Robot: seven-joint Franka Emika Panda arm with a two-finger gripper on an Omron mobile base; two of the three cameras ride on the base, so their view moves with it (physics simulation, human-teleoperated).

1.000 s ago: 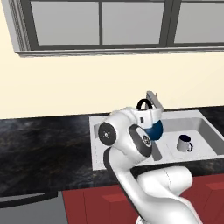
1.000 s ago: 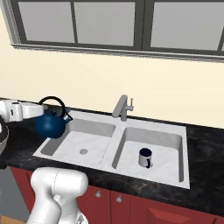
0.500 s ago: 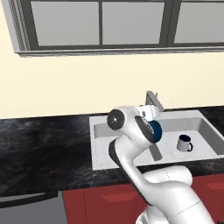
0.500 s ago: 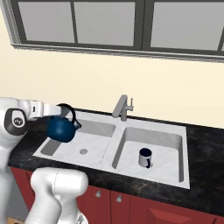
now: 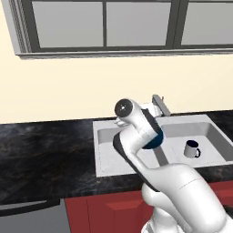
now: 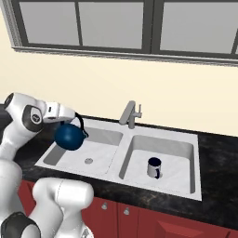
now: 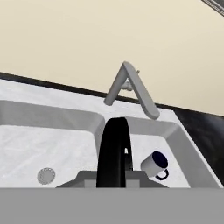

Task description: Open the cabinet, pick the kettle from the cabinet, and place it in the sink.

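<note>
Because the kettle (image 6: 69, 135) hangs by its black arched handle (image 7: 113, 151), the pincer (image 6: 69, 115) stays above the round blue body and lets it dangle upright, clear of the metal below. Its jaws are almost fully closed, clamped on that handle, which rises as a dark band between them in the hand view. From the right base view the kettle sits in the air over the left basin of the sink (image 6: 160, 185), near its outer rim and above the drain (image 6: 88, 161), not touching the bottom. A white mug (image 6: 154, 168) stands in the right basin, past the faucet (image 6: 129, 114), so the left basin looks like the open spot for the kettle. Lowering is probably all that remains before release, with the black worktop (image 5: 45, 154) rim close enough to clip.
</note>
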